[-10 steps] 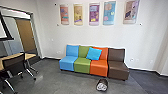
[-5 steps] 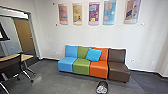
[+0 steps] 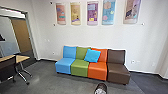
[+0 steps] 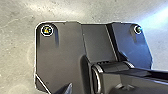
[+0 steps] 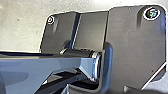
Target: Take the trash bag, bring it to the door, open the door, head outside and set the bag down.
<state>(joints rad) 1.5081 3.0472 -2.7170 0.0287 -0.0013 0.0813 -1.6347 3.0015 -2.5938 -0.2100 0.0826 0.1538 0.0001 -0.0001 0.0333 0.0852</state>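
A dark, rounded bundle with a pale, crumpled end lies on the floor at the bottom edge of the head view, in front of the sofa; it looks like the trash bag. Its lower part is cut off by the edge. Both wrist views look down on my own base and the grey floor, and the bundle is apart from both arms. How my left and right grippers stand I cannot make out.
Behind the bundle a sofa of blue, green, orange and brown seats stands along the white wall. At the left are a table, a dark chair and a wooden door beyond a framed opening.
The head view has shifted as the robot moved, so the bundle now sits lower and nearer. The table and chair have slid toward the left edge.
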